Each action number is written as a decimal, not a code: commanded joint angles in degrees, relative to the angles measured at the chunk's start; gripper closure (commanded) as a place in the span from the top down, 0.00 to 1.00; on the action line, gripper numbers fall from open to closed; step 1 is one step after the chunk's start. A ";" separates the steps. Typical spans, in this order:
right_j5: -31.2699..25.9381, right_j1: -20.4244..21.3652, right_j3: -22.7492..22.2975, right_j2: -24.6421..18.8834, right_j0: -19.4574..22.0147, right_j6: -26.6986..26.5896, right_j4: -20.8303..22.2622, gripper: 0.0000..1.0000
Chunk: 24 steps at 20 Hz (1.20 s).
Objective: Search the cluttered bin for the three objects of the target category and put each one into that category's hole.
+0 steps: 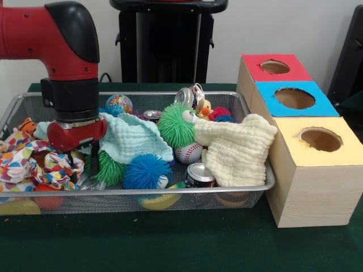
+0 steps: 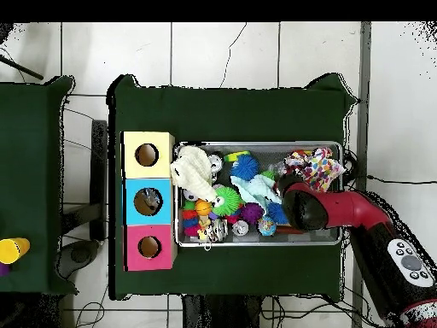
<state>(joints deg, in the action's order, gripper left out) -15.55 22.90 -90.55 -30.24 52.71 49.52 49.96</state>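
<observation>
Down in the wire bin, the gripper hangs low over the toys, and its two dark fingers stand a little apart with nothing between them. Just beside the fingers sits a green spiky ball, and next to that ball is a blue spiky ball. A spotty, many-colored cloth lies on the other side of the gripper. A mint green cloth is draped right behind the gripper. Farther along the bin are a fuzzy green ball with an eye, a baseball, a soda can and a cream cloth. At the back of the bin lie another shiny can and a small globe ball. Beside the bin stands a wooden box with three round holes, a red top, a blue top and a yellow top. The bin and box sit on a dark green table. From overhead, the table stands on a floor of pale tiles.
</observation>
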 commanded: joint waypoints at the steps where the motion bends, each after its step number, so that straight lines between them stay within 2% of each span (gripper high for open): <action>1: -0.54 -5.81 0.09 1.31 2.43 3.22 1.10 1.00; 20: 0.18 -6.52 0.65 3.20 1.30 4.43 1.59 1.00; 24: 0.54 -6.93 0.18 2.02 2.57 3.61 1.46 1.00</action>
<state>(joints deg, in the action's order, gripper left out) -13.66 21.97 -90.59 -30.63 54.19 49.52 49.72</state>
